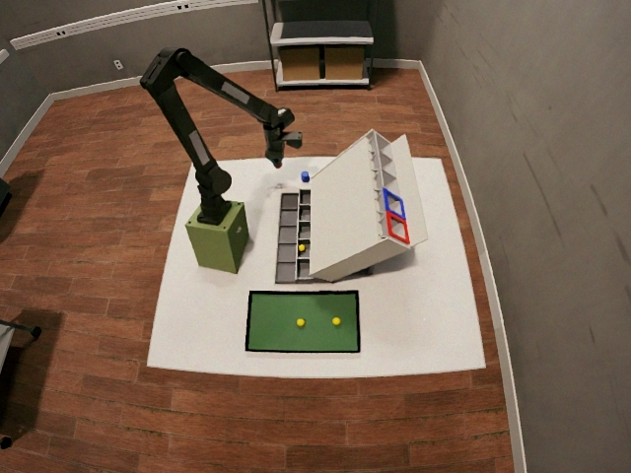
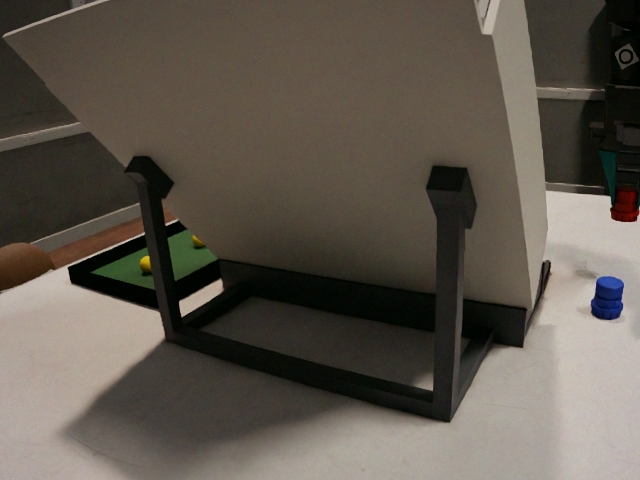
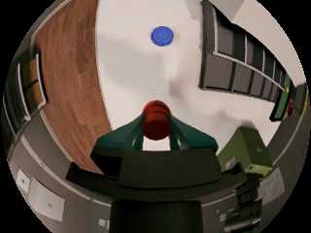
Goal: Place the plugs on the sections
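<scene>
My gripper (image 1: 277,163) (image 3: 155,117) is shut on the red plug (image 1: 278,165) (image 2: 625,205) (image 3: 156,116), held upright above the table's far part. The blue plug (image 1: 305,176) (image 2: 607,298) (image 3: 162,36) stands on the table beside the board's far end. The red-banded funnel (image 1: 388,227) is at the near end of the board's top; the blue-banded funnel (image 1: 385,202) is beside it. Of the five grey sections, the second from the near end holds a yellow marble (image 1: 302,247) behind its flat front part (image 1: 287,252). Two yellow marbles (image 1: 301,322) (image 1: 336,321) lie in the green tray (image 1: 303,351). The pipes are hidden.
The large white sloping cover (image 1: 341,208) rises behind the sections, on a dark stand (image 2: 448,310) (image 1: 370,269). A panel (image 1: 411,188) stands behind the funnels. The arm's green base block (image 1: 214,249) (image 3: 247,148) is left of the sections.
</scene>
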Controlling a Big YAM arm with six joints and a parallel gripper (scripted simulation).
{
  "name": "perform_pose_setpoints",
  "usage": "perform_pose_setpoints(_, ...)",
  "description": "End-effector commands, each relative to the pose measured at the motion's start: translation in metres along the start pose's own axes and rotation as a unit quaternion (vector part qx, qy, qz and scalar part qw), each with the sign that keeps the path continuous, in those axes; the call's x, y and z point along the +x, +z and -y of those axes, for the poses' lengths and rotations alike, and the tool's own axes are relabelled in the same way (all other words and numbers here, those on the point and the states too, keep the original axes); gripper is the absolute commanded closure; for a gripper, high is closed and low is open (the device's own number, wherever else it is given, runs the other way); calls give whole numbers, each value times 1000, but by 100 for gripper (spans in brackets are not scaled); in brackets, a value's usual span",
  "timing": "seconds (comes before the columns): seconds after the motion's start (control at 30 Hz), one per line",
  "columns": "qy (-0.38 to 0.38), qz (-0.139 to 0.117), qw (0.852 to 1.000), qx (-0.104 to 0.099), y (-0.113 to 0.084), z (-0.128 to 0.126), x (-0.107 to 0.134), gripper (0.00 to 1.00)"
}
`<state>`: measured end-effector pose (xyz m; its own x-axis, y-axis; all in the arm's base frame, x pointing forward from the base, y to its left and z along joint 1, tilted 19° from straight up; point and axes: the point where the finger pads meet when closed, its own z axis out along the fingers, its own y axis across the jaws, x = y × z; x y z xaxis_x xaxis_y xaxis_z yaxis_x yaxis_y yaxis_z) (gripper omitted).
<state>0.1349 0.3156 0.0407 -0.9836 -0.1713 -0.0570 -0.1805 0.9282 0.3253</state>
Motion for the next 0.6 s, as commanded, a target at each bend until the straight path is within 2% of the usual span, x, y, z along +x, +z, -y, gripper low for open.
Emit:
perform_pose_setpoints(0.0, -5, 13, 1000, -16, -35, -15, -14, 100)
perform_pose_setpoints(0.07, -5, 13, 1000, -16, -35, -15, -14, 100)
perform_pose_setpoints(0.27, -5, 13, 1000, -16, -58, -14, -13, 100)
perform_pose_setpoints(0.37, -7, 12, 1000, -15, -59, -13, -11, 100)
perform_pose_setpoints(0.47, -6, 2, 1000, -3, -50, -9, -8, 100)
perform_pose_setpoints(0.57, -5, 5, 1000, -6, -51, -10, -9, 100)
